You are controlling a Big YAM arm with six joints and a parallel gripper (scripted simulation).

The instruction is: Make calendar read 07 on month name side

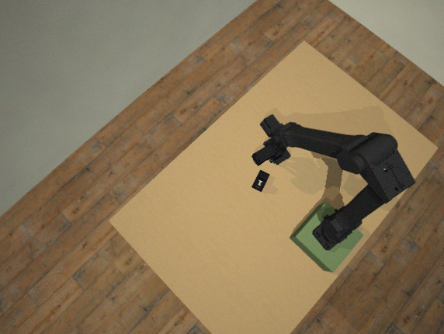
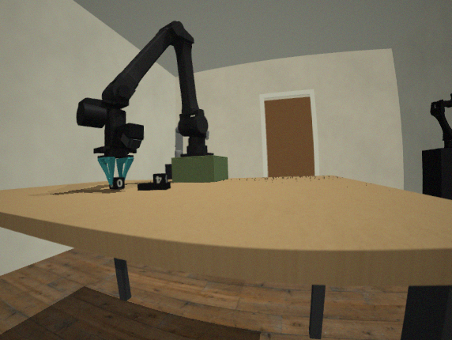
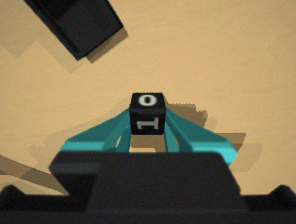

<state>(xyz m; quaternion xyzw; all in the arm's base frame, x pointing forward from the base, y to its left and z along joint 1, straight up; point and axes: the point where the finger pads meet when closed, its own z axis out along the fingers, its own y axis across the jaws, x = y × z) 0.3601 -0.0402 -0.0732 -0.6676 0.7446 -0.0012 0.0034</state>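
Cube (image 3: 148,113), black with white digits: clamped between the teal fingers of the end effector (image 2: 116,174), low at the counter (image 2: 245,205); contact with it cannot be told. "0" faces the exterior view; wrist view shows "0" and "1" on adjoining faces.

Tray (image 2: 153,186), black, low, flat on the counter, just beside the held cube. A second black cube (image 2: 160,178) stands in it, showing "4" in the exterior view.

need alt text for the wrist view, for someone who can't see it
A small black cube with white digits is clamped between the teal fingers of the black gripper, with a 0 on one visible face and a 1 on the other. Beneath it is a tan table top, and a corner of a black tray shows at upper left.
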